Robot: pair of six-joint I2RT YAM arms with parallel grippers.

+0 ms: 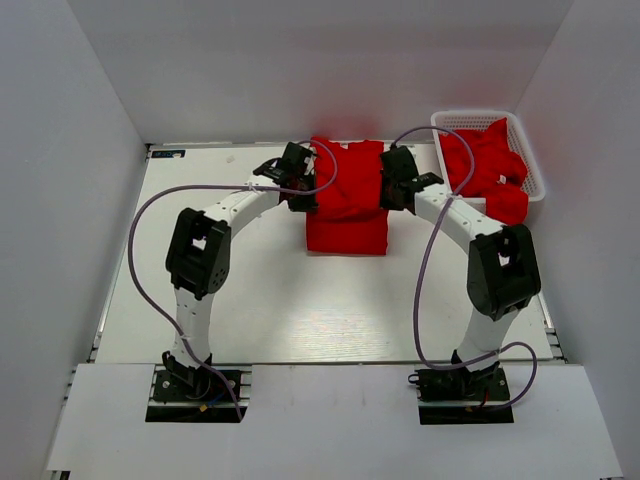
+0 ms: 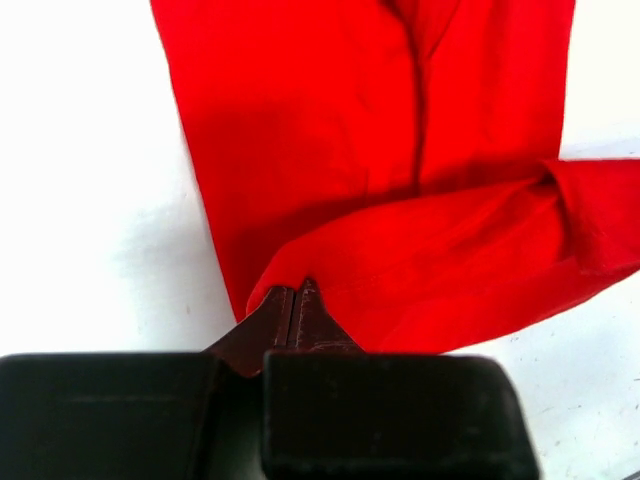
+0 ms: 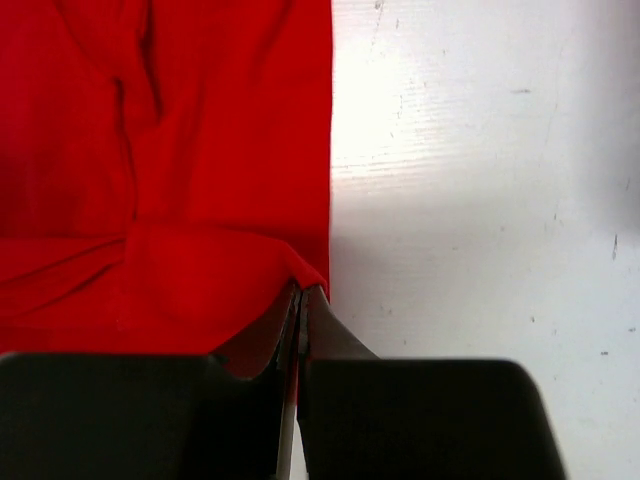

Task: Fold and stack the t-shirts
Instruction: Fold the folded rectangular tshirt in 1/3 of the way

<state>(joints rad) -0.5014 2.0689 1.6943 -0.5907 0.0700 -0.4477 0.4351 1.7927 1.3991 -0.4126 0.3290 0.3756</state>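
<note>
A bright red t-shirt [image 1: 347, 195] lies at the back middle of the table, its near part lifted and bent over the flat far part. My left gripper [image 1: 303, 190] is at its left edge and my right gripper [image 1: 393, 190] at its right edge. In the left wrist view the left gripper [image 2: 295, 292] is shut on a rolled fold of the t-shirt [image 2: 400, 180]. In the right wrist view the right gripper [image 3: 301, 298] is shut on the corner of a fold of the t-shirt [image 3: 200, 170]. More red t-shirts [image 1: 485, 165] are heaped in the basket.
A white plastic lattice basket [image 1: 455, 118] stands at the back right corner, with red cloth hanging over its near rim. White walls close in the table on the left, back and right. Purple cables loop from both arms.
</note>
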